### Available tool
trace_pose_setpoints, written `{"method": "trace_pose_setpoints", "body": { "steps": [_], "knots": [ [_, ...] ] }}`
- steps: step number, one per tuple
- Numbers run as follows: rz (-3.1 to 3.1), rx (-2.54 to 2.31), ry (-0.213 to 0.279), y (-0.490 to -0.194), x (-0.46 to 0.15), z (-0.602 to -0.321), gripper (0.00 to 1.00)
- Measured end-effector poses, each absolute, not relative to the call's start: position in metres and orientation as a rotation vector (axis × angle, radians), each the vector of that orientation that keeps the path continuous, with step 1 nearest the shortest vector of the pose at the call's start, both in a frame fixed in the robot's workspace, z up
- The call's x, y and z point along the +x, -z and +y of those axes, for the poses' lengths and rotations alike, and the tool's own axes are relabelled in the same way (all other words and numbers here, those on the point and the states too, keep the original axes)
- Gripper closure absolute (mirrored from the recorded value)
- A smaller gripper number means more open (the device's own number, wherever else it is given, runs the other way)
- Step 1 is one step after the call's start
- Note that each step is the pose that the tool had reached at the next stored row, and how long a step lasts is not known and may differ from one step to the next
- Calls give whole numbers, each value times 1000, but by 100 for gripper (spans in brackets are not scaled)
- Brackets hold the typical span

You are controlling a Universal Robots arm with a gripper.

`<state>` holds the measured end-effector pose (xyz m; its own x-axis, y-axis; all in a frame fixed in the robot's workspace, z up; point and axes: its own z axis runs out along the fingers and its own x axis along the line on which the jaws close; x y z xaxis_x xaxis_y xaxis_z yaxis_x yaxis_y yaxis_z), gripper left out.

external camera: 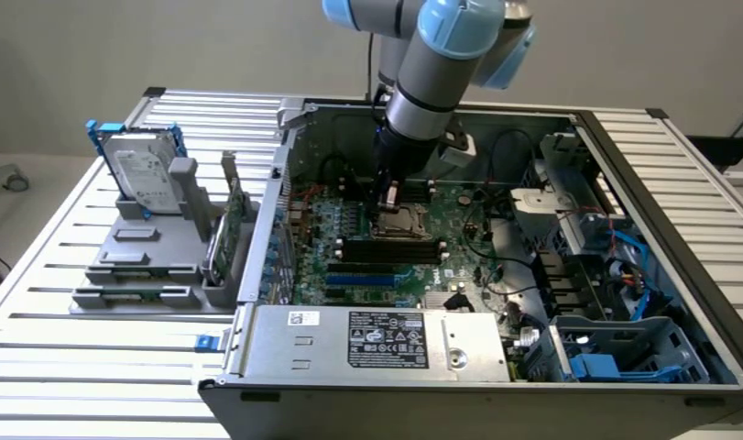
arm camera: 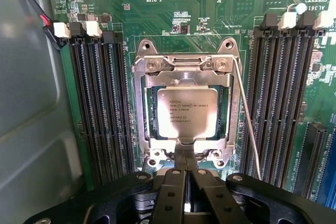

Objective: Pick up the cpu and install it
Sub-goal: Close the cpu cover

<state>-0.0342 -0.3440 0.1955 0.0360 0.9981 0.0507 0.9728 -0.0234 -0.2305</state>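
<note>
My gripper (arm camera: 185,155) has its jaws pressed together, tips at the edge of the cpu (arm camera: 188,113), which lies flat in the socket (arm camera: 138,103) between the memory slots (arm camera: 100,103). If I nudge sideways, the chip could skew and bend pins.

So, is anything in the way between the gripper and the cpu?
Nothing visible is. The shut gripper sits right at the edge of the cpu, which already lies in its socket frame.
</note>
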Motion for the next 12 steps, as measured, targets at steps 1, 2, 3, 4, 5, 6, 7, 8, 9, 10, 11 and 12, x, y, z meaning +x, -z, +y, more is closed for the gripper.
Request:
{"method": "trace_pose_setpoints", "body": {
  "steps": [1,2,3,4,5,6,7,8,9,10,11,12],
  "knots": [
    [-2043,-2105,-185,-195,-34,-344,89],
    [-2043,-2105,-185,-195,-34,-344,89],
    [-2043,-2105,-185,-195,-34,-344,89],
    [-2043,-2105,-185,-194,-34,-344,89],
    [-2043,-2105,-185,-195,-34,-344,89],
    [-2043,-2105,-184,-195,-34,-344,89],
    [-2043,-2105,-183,-196,-34,-344,89],
    [-2043,-2105,-182,-197,-34,-344,89],
    [-2043,-2105,-181,-198,-34,-344,89],
    [-2043,-2105,-183,-199,-34,-344,89],
    [-2043,-2105,-184,-201,-34,-344,89],
    [-2043,-2105,-184,-201,-34,-344,89]
  ]
}}
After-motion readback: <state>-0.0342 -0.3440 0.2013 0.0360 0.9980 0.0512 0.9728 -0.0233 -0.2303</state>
